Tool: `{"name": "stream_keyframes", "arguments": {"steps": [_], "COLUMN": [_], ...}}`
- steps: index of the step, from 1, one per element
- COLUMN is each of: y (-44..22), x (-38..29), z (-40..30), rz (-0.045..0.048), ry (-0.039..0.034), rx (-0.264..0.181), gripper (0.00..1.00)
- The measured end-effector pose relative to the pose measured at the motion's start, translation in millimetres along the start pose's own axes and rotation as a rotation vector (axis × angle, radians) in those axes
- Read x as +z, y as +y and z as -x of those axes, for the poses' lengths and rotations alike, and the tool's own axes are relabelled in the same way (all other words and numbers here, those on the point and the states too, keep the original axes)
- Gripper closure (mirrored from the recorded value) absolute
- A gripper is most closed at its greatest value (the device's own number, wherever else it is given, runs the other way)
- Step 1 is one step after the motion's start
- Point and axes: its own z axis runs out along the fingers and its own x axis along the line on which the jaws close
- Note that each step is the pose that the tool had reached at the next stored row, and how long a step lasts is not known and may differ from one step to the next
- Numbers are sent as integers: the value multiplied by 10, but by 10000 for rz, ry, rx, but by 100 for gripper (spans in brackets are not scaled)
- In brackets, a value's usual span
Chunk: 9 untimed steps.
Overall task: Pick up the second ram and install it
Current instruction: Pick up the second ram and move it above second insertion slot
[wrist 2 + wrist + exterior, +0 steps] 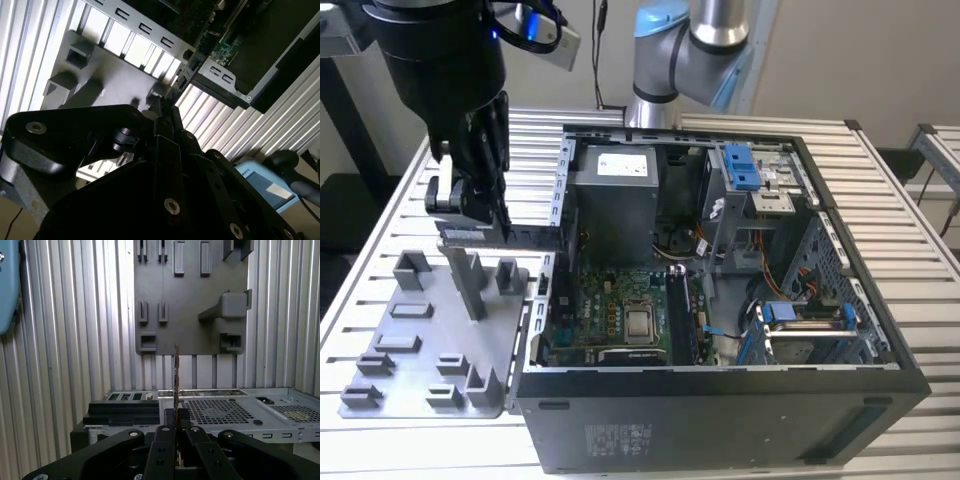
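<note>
My black gripper (486,215) hangs above the grey plastic tray (415,345) at the exterior view's left, shut on the second ram (525,238). The ram is a slim dark stick held level and on edge, and it reaches toward the wall of the open computer case (720,400). In the first wrist view the ram (176,371) shows edge-on as a thin upright line rising from between the closed fingers (165,432), with the tray (190,295) beyond it. In the second wrist view the gripper (162,112) is over the tray (107,75), near the case's edge.
The case lies open on the slatted metal table (880,170), with the motherboard (620,315), the power supply (615,200) and blue drive brackets (740,165) inside. Upright grey posts (470,280) stand on the tray under the ram. The arm's base (680,60) stands behind the case.
</note>
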Motion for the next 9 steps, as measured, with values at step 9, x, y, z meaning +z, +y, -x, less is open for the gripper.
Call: {"name": "stream_keyframes", "arguments": {"steps": [9], "y": [-260], "x": [5], "z": [11], "rz": [0], "ry": [-1], "rx": [-1], "gripper": [86]}}
